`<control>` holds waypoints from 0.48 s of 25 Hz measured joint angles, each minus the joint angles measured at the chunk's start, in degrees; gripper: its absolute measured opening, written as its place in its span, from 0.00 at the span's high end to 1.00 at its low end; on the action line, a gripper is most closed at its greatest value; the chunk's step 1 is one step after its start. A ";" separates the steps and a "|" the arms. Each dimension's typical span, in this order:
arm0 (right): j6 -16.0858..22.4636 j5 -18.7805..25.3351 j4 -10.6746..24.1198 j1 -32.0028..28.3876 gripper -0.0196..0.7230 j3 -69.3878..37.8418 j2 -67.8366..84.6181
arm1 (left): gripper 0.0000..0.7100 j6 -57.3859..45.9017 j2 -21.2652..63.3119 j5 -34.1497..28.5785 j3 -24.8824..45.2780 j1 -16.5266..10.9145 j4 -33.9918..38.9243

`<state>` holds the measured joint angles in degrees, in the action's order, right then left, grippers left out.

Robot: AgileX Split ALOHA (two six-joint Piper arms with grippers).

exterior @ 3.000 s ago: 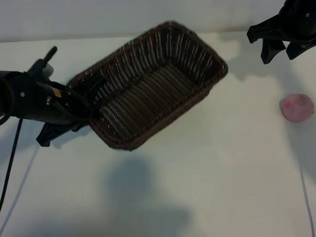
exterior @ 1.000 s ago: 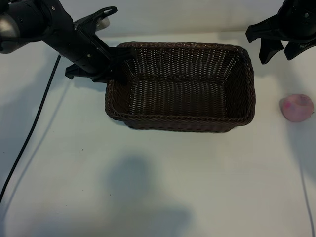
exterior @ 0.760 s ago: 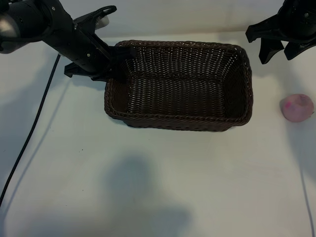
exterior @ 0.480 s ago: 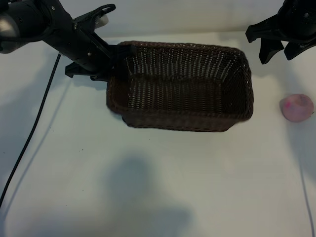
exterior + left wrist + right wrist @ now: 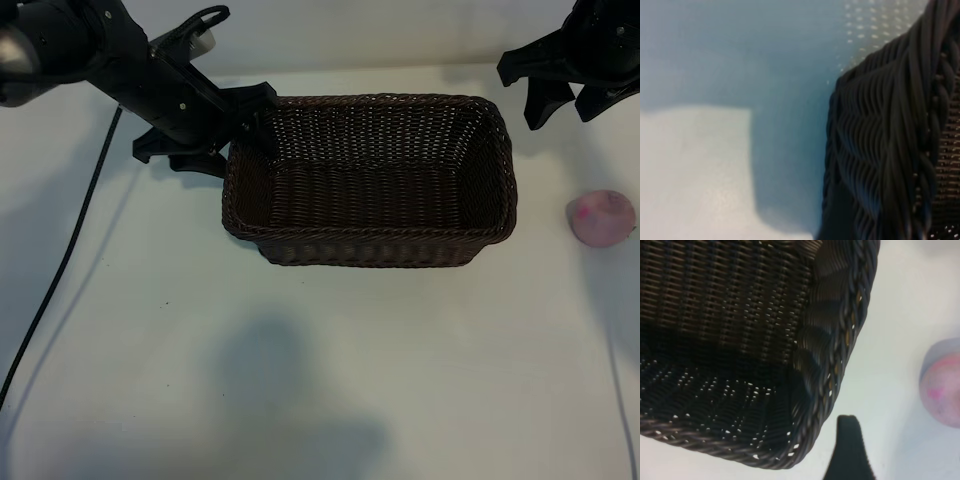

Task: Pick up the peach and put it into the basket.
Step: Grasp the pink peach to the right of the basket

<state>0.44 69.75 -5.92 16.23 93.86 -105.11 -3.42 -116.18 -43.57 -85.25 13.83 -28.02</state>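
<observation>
a corner of the dark brown basket [image 5: 830,340] on the white table [image 5: 895,305], a pink peach [image 5: 942,390] near it, one black finger [image 5: 850,450] between them.

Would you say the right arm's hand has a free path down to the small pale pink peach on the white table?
Probably yes: the right hand hangs open above and behind the small pale pink peach, with only bare table between them; the dark brown wicker basket sits off to the side.

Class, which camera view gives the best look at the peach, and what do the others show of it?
The exterior view: the whole peach lies on the table, right of the basket. The right wrist view catches only part of it at the picture's edge; the left wrist view shows none of it.
</observation>
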 joint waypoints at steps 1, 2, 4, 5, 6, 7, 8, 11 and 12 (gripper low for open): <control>0.00 0.00 0.00 0.00 0.29 0.00 0.00 | 0.11 -0.42 0.64 -0.42 0.00 0.00 1.01; 0.00 0.00 0.00 0.00 0.29 0.00 0.00 | 0.09 -0.88 1.57 -0.70 0.00 0.00 2.04; 0.00 0.00 0.00 0.00 0.29 0.00 0.00 | 0.08 -2.40 3.89 -1.31 0.00 0.00 5.56; 0.00 0.00 0.00 0.00 0.29 0.00 0.00 | 0.07 -3.37 5.49 -1.71 0.00 0.00 7.43; 0.00 0.00 0.00 0.00 0.29 0.00 0.00 | 0.07 -4.20 7.20 -2.14 0.00 0.00 9.82; 0.00 0.00 0.00 0.00 0.29 0.00 0.00 | 0.07 -5.22 8.63 -2.83 0.00 0.00 12.04; 0.00 0.00 0.00 0.00 0.29 0.00 0.00 | 0.07 -6.06 10.25 -3.60 0.00 0.00 14.08; 0.00 0.00 0.00 0.00 0.29 0.00 0.00 | 0.08 -7.13 13.34 -7.03 0.00 0.00 18.51; 0.00 0.00 0.00 0.00 0.29 0.00 0.00 | 0.08 -7.25 13.95 -8.45 0.00 0.00 19.34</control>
<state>0.44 69.75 -5.92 16.23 93.86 -105.11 -10.67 -102.23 -52.02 -85.25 13.83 -8.69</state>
